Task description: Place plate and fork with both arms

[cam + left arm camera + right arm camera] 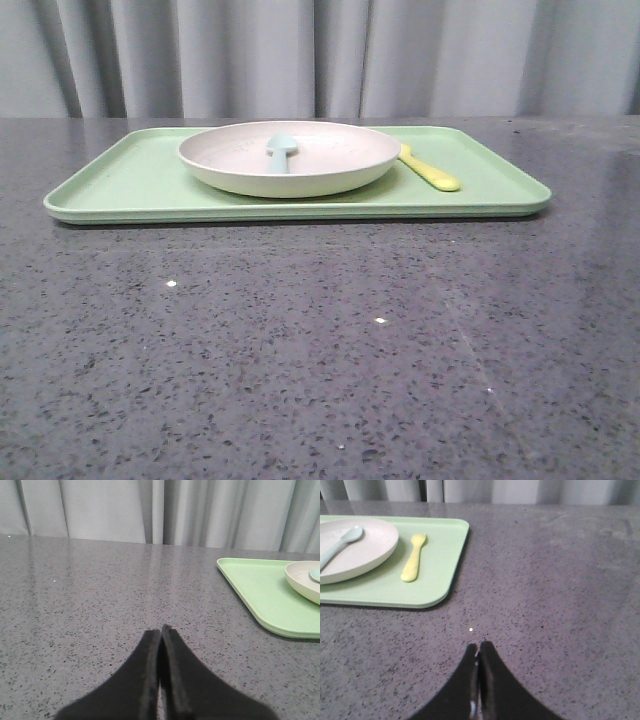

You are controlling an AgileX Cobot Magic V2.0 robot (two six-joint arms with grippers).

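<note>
The cream-white plate (pixel 290 158) rests on the light-green tray (pixel 120 180) at the back of the table, with a pale blue spoon (pixel 281 150) lying in it. The yellow fork (pixel 430 171) lies on the tray just right of the plate. In the right wrist view the plate (pixel 357 550) and fork (pixel 413 557) show on the tray (pixel 437 555). My right gripper (pixel 479 646) is shut and empty, over bare table away from the tray. My left gripper (pixel 161 630) is shut and empty, over bare table left of the tray (pixel 255 590). Neither arm shows in the front view.
The dark grey speckled tabletop (pixel 320 340) stretches wide in front of the tray. Grey curtains (pixel 320 55) hang behind the table's far edge.
</note>
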